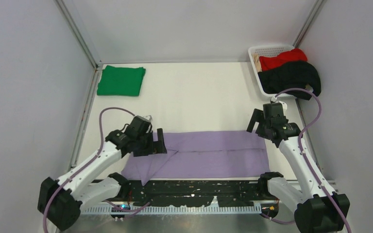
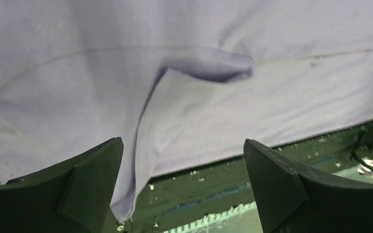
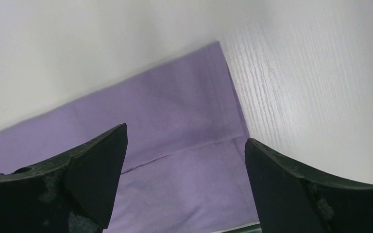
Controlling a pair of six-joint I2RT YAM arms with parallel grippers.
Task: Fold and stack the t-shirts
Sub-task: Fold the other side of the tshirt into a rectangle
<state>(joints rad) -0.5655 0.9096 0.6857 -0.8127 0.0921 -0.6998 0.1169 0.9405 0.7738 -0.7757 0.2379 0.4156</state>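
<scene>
The lavender t-shirt (image 1: 201, 155) lies folded into a long flat band along the table's near edge. My left gripper (image 1: 150, 144) hovers open over its left end, where a sleeve fold bunches up (image 2: 199, 68); the gripper (image 2: 182, 160) holds nothing. My right gripper (image 1: 256, 124) hovers open and empty over the shirt's far right corner (image 3: 213, 68); the gripper (image 3: 184, 150) has purple cloth below it. A folded green t-shirt (image 1: 121, 80) lies at the far left. A red t-shirt (image 1: 282, 59) and a black t-shirt (image 1: 294, 76) sit heaped in the basket.
The white lattice basket (image 1: 261, 50) stands at the far right corner, the black shirt hanging over its near rim. A black perforated rail (image 1: 199, 190) runs along the near edge, just under the lavender shirt's hem. Grey walls close in both sides.
</scene>
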